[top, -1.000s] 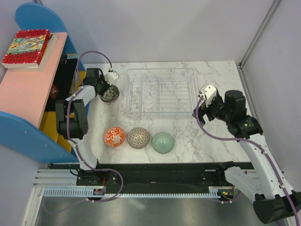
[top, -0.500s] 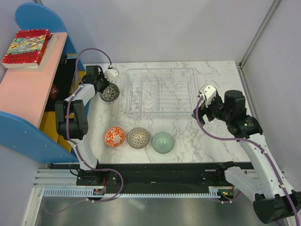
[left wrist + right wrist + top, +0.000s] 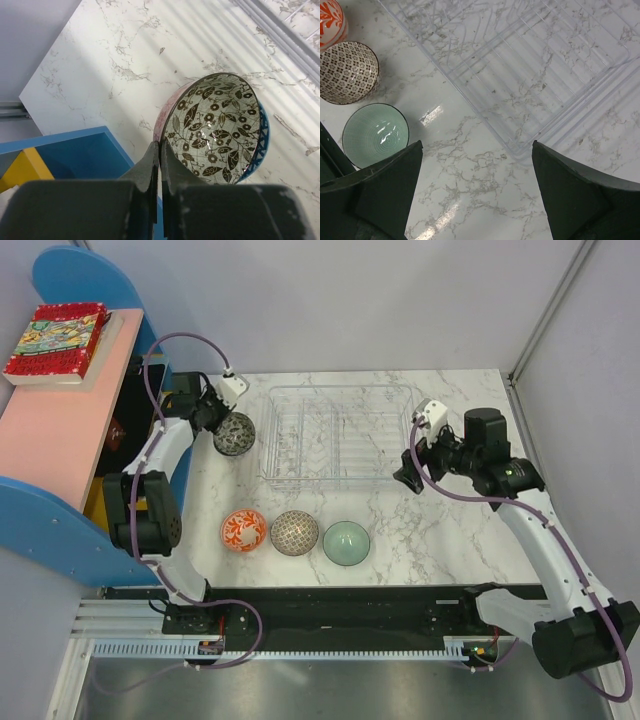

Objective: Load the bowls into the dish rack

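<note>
My left gripper (image 3: 215,418) (image 3: 160,145) is shut on the near rim of a bowl (image 3: 233,433) (image 3: 217,130) with a dark leaf pattern inside and pinkish outside. That bowl hangs tilted just left of the dish rack. A blue edge shows behind its right side. The clear dish rack (image 3: 340,390) (image 3: 520,65) holds nothing. In front of it stand the orange-red floral bowl (image 3: 244,530) (image 3: 330,20), the beige lattice bowl (image 3: 294,533) (image 3: 347,72) and the mint-green bowl (image 3: 346,542) (image 3: 375,135). My right gripper (image 3: 408,475) (image 3: 475,145) hangs open by the rack's near right corner.
A blue and pink shelf (image 3: 60,440) (image 3: 65,155) stands against the table's left side, close to my left arm, with a book (image 3: 55,340) on top. Grey walls close the back and right. The table's far left corner (image 3: 22,92) shows in the left wrist view.
My left gripper has closed on the patterned bowl's rim and tipped it up, drawing slightly back. My right arm has swung left toward the rack's right corner, still open.
</note>
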